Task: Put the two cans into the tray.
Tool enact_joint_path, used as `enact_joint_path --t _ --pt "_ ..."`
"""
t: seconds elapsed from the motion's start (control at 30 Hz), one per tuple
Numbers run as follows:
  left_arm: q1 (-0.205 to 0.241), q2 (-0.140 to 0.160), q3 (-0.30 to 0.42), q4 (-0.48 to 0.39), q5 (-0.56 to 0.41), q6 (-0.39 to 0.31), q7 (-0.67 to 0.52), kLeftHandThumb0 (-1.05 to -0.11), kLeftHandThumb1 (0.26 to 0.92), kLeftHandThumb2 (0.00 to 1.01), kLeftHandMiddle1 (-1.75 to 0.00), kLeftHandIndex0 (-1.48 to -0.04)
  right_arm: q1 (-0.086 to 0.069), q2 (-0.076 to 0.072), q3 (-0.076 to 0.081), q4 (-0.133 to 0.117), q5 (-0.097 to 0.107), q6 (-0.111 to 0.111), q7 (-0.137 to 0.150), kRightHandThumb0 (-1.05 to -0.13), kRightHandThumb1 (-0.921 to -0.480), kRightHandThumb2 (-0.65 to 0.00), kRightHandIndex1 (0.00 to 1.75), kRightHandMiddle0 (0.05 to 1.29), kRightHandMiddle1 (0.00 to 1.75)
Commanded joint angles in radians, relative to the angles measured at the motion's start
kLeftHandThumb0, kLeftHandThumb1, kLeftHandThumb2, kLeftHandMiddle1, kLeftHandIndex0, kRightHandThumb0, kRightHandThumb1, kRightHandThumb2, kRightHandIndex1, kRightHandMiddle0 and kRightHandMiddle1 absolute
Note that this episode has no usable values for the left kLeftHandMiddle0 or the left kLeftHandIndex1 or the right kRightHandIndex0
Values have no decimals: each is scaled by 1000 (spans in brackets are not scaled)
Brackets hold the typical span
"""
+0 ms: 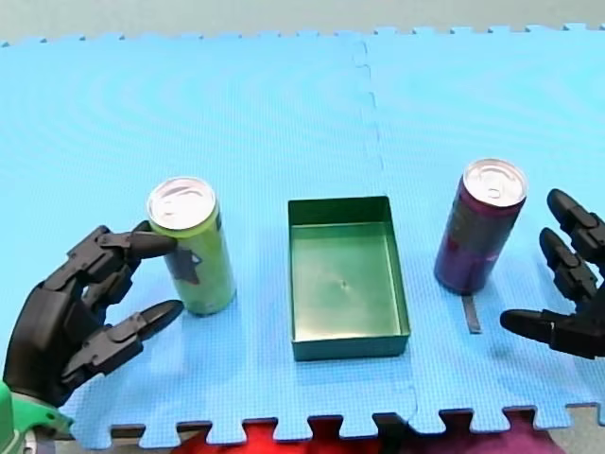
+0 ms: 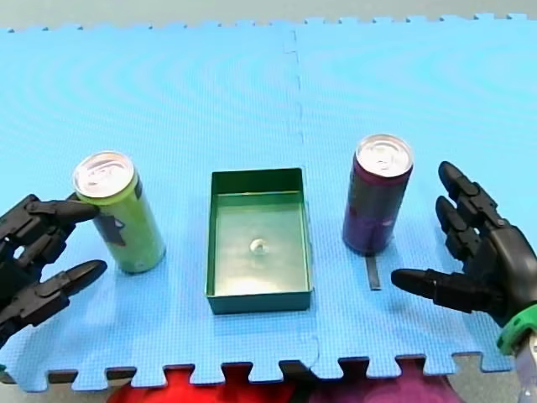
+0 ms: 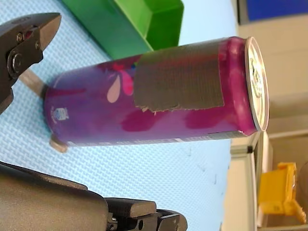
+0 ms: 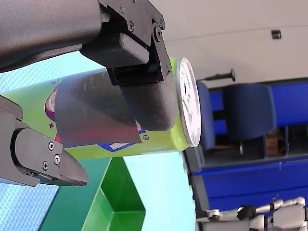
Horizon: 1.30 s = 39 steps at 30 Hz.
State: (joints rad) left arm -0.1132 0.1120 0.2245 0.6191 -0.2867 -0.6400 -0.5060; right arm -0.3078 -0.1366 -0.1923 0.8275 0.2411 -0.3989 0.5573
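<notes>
Between upright green can [image 1: 194, 251] and purple can [image 1: 477, 232]: tray [image 1: 350, 346]. Unclosed left hand [image 1: 90, 303] touches former; unclosed right hand [image 1: 567, 293] beside latter.

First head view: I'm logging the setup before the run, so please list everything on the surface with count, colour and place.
foam mat: 1, light blue, interlocking tiles covering the work surface
tray: 1, green, centre of the mat between the two cans, no can in it
green can: 1, light green with a silver top, upright, left of the tray
purple can: 1, purple with a silver top, upright, right of the tray
grey strip: 1, grey, flat on the mat at the purple can's base
left hand: 1, black, beside the green can, one fingertip against its upper wall, not yet gripping
right hand: 1, black, right of the purple can, apart from it
</notes>
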Motion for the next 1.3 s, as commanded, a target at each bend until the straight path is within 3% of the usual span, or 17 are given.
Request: enact_joint_path --t 0.0,0.7,1.03,1.27 --pt "9 2 -1 -15 6 7 16 -1048 847 6 -4 -380 -3 -9 -2 0 3 -1 3 -586 -577 0 5 118 0" --pt "24 31 11 -31 -6 8 39 -1048 872 10 -2 -383 -11 -12 -8 19 4 -9 10 -622 -582 -1 1 119 0" --pt "-28 47 67 104 -91 -8 -63 -1048 846 0 -6 -407 -31 -20 -11 44 2 -11 7 -652 -588 -2 0 118 0" --pt "-50 52 94 155 -112 -15 -107 -1048 821 0 -7 -435 -39 -12 -5 52 -7 -17 -7 -663 -590 -1 0 119 1"
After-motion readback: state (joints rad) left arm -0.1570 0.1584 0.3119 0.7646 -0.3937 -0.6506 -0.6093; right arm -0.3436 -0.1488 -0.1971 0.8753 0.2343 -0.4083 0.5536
